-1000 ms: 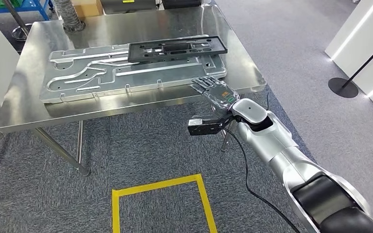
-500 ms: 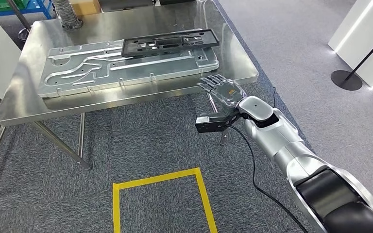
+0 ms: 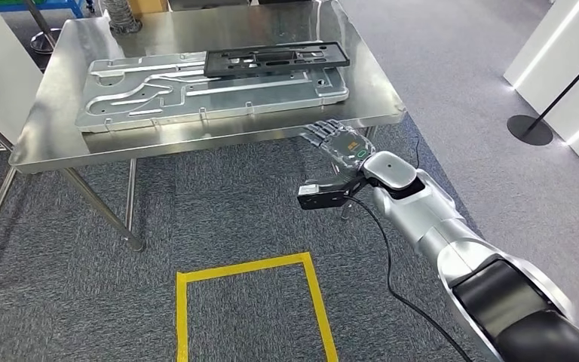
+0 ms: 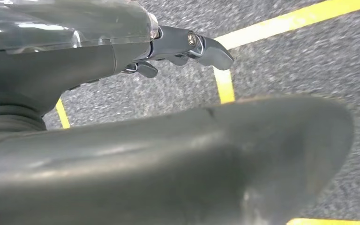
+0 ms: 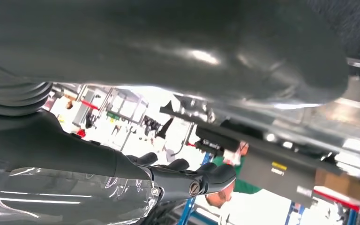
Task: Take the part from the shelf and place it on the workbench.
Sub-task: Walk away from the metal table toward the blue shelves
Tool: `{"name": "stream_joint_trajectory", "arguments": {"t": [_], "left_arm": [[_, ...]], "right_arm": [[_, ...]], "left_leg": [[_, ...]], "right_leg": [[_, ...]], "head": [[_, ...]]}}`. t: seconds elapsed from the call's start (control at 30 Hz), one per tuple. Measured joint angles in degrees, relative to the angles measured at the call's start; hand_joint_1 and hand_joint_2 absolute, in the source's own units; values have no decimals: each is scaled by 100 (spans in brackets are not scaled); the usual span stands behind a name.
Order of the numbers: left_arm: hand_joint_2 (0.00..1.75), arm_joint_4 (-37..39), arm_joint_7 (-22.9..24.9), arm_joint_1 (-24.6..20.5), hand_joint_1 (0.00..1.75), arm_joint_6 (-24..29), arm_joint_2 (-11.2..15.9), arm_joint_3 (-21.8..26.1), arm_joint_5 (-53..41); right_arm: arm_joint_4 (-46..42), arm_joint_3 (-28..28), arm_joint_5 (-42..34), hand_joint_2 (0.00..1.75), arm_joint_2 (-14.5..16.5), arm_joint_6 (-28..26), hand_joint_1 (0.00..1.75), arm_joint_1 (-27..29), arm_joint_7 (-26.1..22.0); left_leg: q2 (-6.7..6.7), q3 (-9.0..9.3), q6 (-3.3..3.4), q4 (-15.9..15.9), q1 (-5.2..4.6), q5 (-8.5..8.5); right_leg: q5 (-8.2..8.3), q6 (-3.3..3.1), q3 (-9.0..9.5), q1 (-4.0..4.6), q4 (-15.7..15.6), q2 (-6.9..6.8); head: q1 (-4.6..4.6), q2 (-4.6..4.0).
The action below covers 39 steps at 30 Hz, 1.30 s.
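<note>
A black rectangular frame part (image 3: 275,59) lies flat on a large machined metal plate (image 3: 196,87) on the steel workbench (image 3: 53,143). My right hand (image 3: 339,147) hangs just in front of the bench's front right edge, a little above the top. Its fingers are spread and it holds nothing, well apart from the black part. The right wrist view looks past the right hand's fingers (image 5: 206,178) across the bench top to the room behind. In the left wrist view my left hand (image 4: 122,56) hangs over the carpet with its fingers (image 4: 206,47) stretched out and nothing in them.
A yellow tape rectangle (image 3: 249,271) marks the grey carpet in front of the bench. Bench legs (image 3: 94,204) slant down at the left. A black cable (image 3: 392,279) trails from my right arm. A round stand base (image 3: 529,130) and white panels (image 3: 565,60) stand at the right.
The whole picture has shifted, so the camera has moved. My right hand stays spread and holding nothing by the bench's front right edge. The black part lies unmoved on the plate.
</note>
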Motion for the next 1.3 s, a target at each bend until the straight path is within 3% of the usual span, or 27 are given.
{"name": "stream_joint_trajectory", "arguments": {"t": [0.03,0.1,0.17,0.2,0.3,0.33,0.4,0.47,0.5,0.53,0.57,0.67,0.7,0.77,0.83,0.9,0.97,1.0,1.03,1.07,1.13,1.2,1.3], "left_arm": [[0,1,2,3,0,-1,0,0,0],[0,1,5,5,0,-3,0,0,-1],[0,0,4,1,0,-4,0,0,-2],[0,0,1,-2,0,-4,-1,0,-2],[0,0,-22,-1,0,-8,-1,0,-15],[0,0,-33,4,0,-13,0,0,-24],[0,0,-49,13,0,-27,0,0,-45],[0,0,-51,22,0,-45,0,0,-69],[0,0,-51,26,0,-53,0,0,-79],[0,0,-49,31,0,-61,1,0,-82],[0,0,-48,34,0,-66,1,0,-84],[0,0,-44,24,0,-73,7,-1,-86],[0,0,-43,16,0,-74,9,-2,-87],[0,0,-42,12,0,-77,11,-2,-90],[0,0,-43,21,0,-78,9,-2,-97],[0,0,-43,16,0,-77,8,-2,-119],[0,0,-30,3,0,-78,7,-3,-155],[0,0,-16,-1,0,-81,7,-4,-176],[0,0,-2,-4,0,-85,6,-7,-203],[0,0,17,-11,0,-89,5,-12,-235],[0,0,47,-39,0,-96,3,-26,-299],[0,0,79,-85,0,-102,3,-51,-364],[0,0,143,-146,0,-107,5,-117,-426]], "right_arm": [[14,2,-3,0,23,0,0,19,7],[31,4,-9,0,50,-1,0,32,13],[35,3,-24,0,62,-1,0,20,22],[38,2,-37,0,67,1,0,17,34],[59,-7,-91,0,75,4,0,38,97],[67,-20,-120,0,73,3,0,53,125],[77,-69,-194,0,58,-9,0,109,189],[92,-155,-278,0,33,-44,0,234,239],[103,-207,-317,0,23,-66,0,322,256],[117,-261,-350,0,15,-86,0,416,270],[134,-319,-374,0,12,-108,0,504,283],[203,-524,-426,0,11,-191,0,699,309],[246,-604,-445,0,10,-225,0,753,312],[358,-771,-500,0,9,-282,0,877,308],[493,-941,-573,0,24,-333,0,1028,293],[691,-1126,-671,0,77,-368,0,1182,284],[930,-1299,-809,0,157,-363,0,1377,287],[1054,-1379,-894,0,200,-346,0,1492,296],[1172,-1458,-988,0,240,-326,0,1615,310],[1293,-1550,-1106,0,281,-295,0,1734,340],[1516,-1778,-1384,0,353,-252,0,1955,419],[1712,-2029,-1669,0,418,-171,0,2169,532],[1957,-2355,-1984,0,458,5,0,2568,757]], "left_leg": [[-1,-52,-10,11,1,32],[-5,-134,-40,50,5,75],[-14,-185,-89,94,-1,106],[-17,-198,-120,103,-4,123],[-20,-225,-227,92,2,169],[-24,-257,-255,140,7,114],[-45,-424,-289,564,18,-227],[-71,-678,-302,1354,24,-685],[-79,-747,-302,1652,25,-813],[-83,-718,-294,1751,25,-836],[-84,-574,-275,1605,23,-756],[-43,167,-164,424,-12,-393],[-24,307,-140,165,-30,-353],[-11,353,-116,26,-58,-347],[0,317,-62,-11,-26,-271],[31,262,6,-64,11,-170],[44,165,32,-64,7,-96],[44,115,29,-60,7,-65],[44,68,21,-55,9,-36],[44,25,9,-46,12,-10],[42,-40,-23,-20,16,26],[22,-74,-74,15,6,46],[-6,-88,-168,28,5,80]], "right_leg": [[24,11,61,-10,-8,-1],[297,18,531,-36,-684,4],[500,-40,964,-32,-1417,50],[540,-88,1047,-18,-1585,69],[622,-241,1012,4,-1639,69],[661,-288,994,-8,-1655,67],[742,-364,937,-28,-1682,64],[807,-390,851,-18,-1678,66],[837,-391,809,-11,-1675,68],[866,-389,771,-3,-1670,72],[891,-384,739,4,-1665,78],[959,-340,669,37,-1645,89],[986,-311,643,52,-1640,85],[1045,-245,604,71,-1642,70],[1034,-177,580,59,-1618,62],[722,-98,427,39,-1260,57],[233,-23,125,24,-502,52],[77,3,14,17,-179,52],[19,21,-6,10,-29,51],[72,31,106,1,-131,50],[340,33,629,-23,-909,60],[530,-43,1031,-8,-1576,94],[602,-214,1081,31,-1712,74]], "head": [[0,0],[0,0],[0,0],[0,0],[0,0],[0,0],[-1,0],[-1,0],[0,0],[0,0],[0,0],[0,0],[0,0],[-1,0],[-1,0],[0,0],[0,0],[0,0],[0,0],[0,0],[0,0],[0,0],[0,0]]}}
